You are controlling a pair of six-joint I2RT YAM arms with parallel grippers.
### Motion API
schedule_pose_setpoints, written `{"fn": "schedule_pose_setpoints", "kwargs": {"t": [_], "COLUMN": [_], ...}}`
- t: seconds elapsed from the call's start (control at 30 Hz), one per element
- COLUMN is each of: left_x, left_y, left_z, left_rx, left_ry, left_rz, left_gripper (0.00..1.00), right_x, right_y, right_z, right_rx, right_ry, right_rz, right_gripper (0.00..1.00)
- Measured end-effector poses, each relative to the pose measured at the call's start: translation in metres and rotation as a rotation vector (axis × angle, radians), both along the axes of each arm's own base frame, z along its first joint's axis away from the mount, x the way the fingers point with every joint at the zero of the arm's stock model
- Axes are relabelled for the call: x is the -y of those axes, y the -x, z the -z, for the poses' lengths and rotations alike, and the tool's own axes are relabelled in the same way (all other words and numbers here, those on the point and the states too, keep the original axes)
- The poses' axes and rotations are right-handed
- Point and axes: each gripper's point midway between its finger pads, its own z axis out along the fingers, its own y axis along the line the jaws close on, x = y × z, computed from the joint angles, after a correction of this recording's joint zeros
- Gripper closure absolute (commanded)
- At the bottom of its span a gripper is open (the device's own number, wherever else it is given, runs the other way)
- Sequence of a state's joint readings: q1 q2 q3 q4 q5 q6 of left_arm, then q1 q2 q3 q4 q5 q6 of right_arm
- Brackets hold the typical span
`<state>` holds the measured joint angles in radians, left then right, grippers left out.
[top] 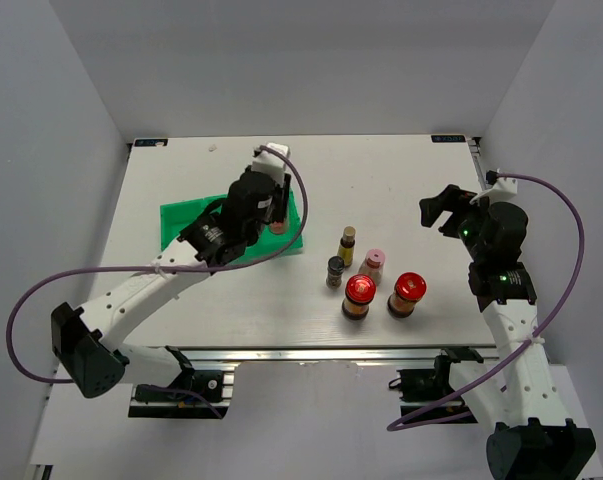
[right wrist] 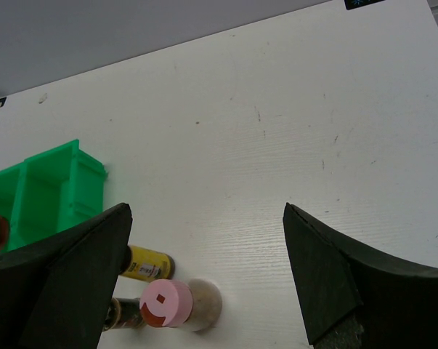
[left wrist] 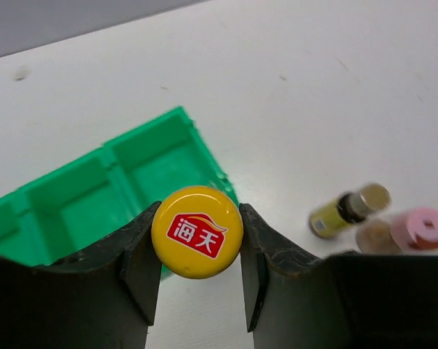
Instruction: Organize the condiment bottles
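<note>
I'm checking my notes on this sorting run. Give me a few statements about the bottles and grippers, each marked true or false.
1. The left gripper grips a yellow-capped bottle. True.
2. The pink-capped bottle sits in the green tray. False: it stands on the table, outside the tray.
3. Both red-lidded jars stand on the table. True.
4. The right gripper holds a red-lidded jar. False: it is open and empty.

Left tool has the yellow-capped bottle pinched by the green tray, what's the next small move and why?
Probably ease the left tool over the nearest compartment of the green tray, then lower. The yellow-capped bottle is gripped at the tray's corner; compartments in view look empty.
</note>
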<state>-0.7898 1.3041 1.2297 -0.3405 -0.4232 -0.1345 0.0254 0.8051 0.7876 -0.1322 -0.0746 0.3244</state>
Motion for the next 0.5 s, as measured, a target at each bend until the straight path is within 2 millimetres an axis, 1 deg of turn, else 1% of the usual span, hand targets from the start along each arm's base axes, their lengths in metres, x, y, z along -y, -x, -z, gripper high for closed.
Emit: {"fn": "schedule_pose_setpoints", "kwargs": {"t": [0.07,0.13,0.23,0.3,0.4,0.5], "left_x": [-0.019,-0.041,-0.087,-0.124,-0.172,-0.199], "left_y": [-0.01,-0.019,-0.031,-0.037,-0.032,-0.022], "left_z": [-0.013,-0.022,-0.025,-0.022,-0.014,-0.01], "left_rx": [0.019,0.028,0.028,0.023,0.021,0.029], "left_ry": [-0.002,0.013,0.033,0.037,0.043,0.044], "left_rz": [-0.111,-0.212,-0.387,-0.505,-0.633,-0.702], "left_gripper": [1.0,1.0,1.0,1.0,1.0,1.0], "right_x": [0.0,0.0,-0.001,-0.001,-0.001,-0.001], "right_y": [0.0,-0.001,-0.002,-0.002,-0.003,-0.003], "right_z": [0.0,0.001,0.004,0.005,0.006,0.006], "right_rx": [-0.001,-0.004,-0.014,-0.018,-0.02,-0.021], "right_ry": [0.0,0.0,0.0,-0.001,-0.001,-0.001], "right_rz": [0.0,-0.001,-0.005,-0.008,-0.007,-0.008], "right_gripper": [0.11,0.11,0.11,0.11,0.11,0.11]}}
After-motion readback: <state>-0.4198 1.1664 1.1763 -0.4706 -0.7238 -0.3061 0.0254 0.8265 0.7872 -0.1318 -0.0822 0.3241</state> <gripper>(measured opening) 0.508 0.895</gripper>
